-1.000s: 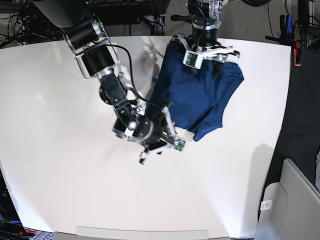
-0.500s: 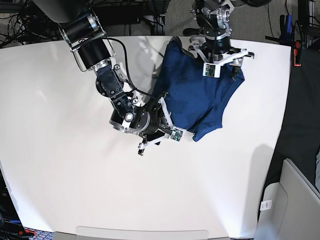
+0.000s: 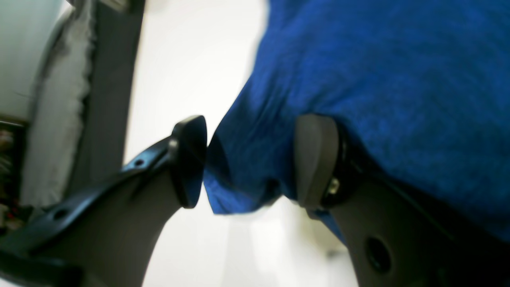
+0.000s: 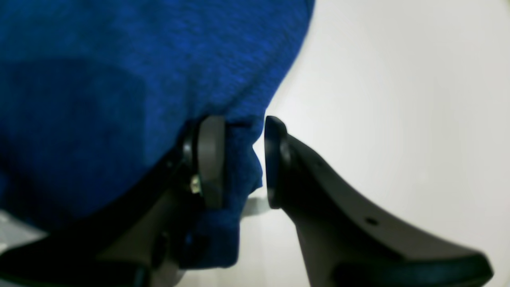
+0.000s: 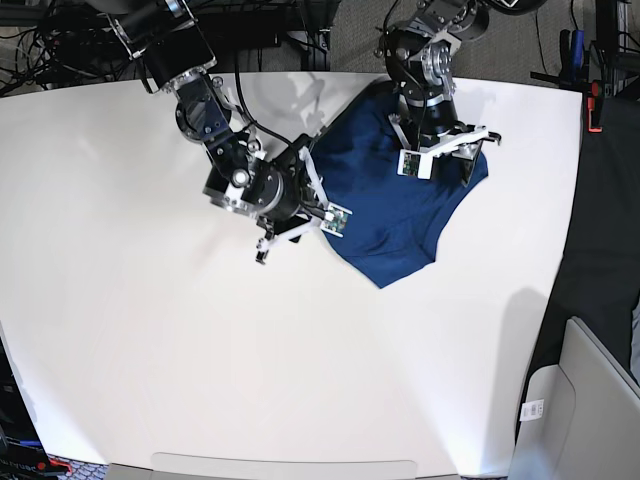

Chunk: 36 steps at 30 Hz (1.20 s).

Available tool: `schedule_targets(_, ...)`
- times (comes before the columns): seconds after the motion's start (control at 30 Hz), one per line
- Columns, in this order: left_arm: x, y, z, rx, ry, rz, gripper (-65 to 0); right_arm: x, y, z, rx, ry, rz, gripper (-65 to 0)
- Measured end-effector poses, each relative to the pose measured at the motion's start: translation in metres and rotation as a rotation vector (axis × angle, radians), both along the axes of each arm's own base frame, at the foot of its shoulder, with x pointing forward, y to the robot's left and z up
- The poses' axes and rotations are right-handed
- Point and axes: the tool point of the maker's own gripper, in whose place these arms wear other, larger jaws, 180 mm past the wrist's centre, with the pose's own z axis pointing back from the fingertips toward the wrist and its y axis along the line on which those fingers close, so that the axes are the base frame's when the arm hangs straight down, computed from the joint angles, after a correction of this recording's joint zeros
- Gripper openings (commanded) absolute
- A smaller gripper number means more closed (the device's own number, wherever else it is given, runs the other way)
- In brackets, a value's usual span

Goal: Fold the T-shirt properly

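Contents of scene: one garment, two grippers, one table; no container among them, and nothing holds anything else apart from the table top.

Item 1, T-shirt (image 5: 400,205): single piece, dark navy-blue heathered knit, thin and soft. Lies bunched in a rough wedge on the far right part of the white table (image 5: 150,340), broad toward the far edge and narrowing to a point toward the near side. Neck, cuffs and sleeves cannot be told apart in the heap.

Item 2, left gripper (image 3: 249,159): jaws about half apart, a loose corner of the cloth hanging between them. One fingertip (image 3: 314,159) lies against the fabric; the other stands just clear of the edge. Nothing clamped. In the base view it sits over the shirt's far right side.

Item 3, right gripper (image 4: 243,159): jaws about a third apart, a fold of the shirt's edge between them, pressed to one pad (image 4: 209,159). Whether the other pad touches cannot be told, so a firm grip is not confirmed. It sits at the shirt's left edge.
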Motion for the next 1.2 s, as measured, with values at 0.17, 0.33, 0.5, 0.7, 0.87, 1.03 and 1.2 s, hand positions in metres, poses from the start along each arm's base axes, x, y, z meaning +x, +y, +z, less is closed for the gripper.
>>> schedule_targets(0.17, 0.016, -0.005, 0.008, 0.011, -0.064, -0.049, -30.9, -0.021, -0.01, -0.002, -0.007, 0.002, 0.009, -47.6)
schedule_targets(0.33, 0.037, -0.019, 0.027, 0.001, -0.149, -0.094, -30.9, -0.041, -0.021, -0.004, -0.003, 0.018, -0.014, -47.6)
schedule_targets(0.5, 0.05, -0.029, 0.024, 0.023, -0.148, -0.134, -30.9, -0.055, -0.024, 0.001, 0.019, 0.017, -0.03, -47.6)
schedule_targets(0.7, 0.056, -0.016, 0.029, 0.045, -0.156, -0.114, -30.9, -0.046, -0.04, 0.024, 0.056, -0.041, -0.102, -47.6)
schedule_targets(0.87, 0.046, 0.032, 0.039, 0.046, -0.137, 0.047, -30.9, -0.037, -0.053, 0.043, 0.083, -0.094, -0.156, -47.6)
schedule_targets(1.03, 0.013, 0.046, 0.027, 0.013, -0.067, 0.123, -30.9, -0.027, -0.045, 0.069, 0.197, -0.129, -0.201, -47.6)
schedule_targets(1.2, -0.003, 0.06, 0.03, -0.006, -0.068, 0.19, -30.9, -0.022, -0.014, 0.093, 0.361, -0.118, -0.203, -47.6)
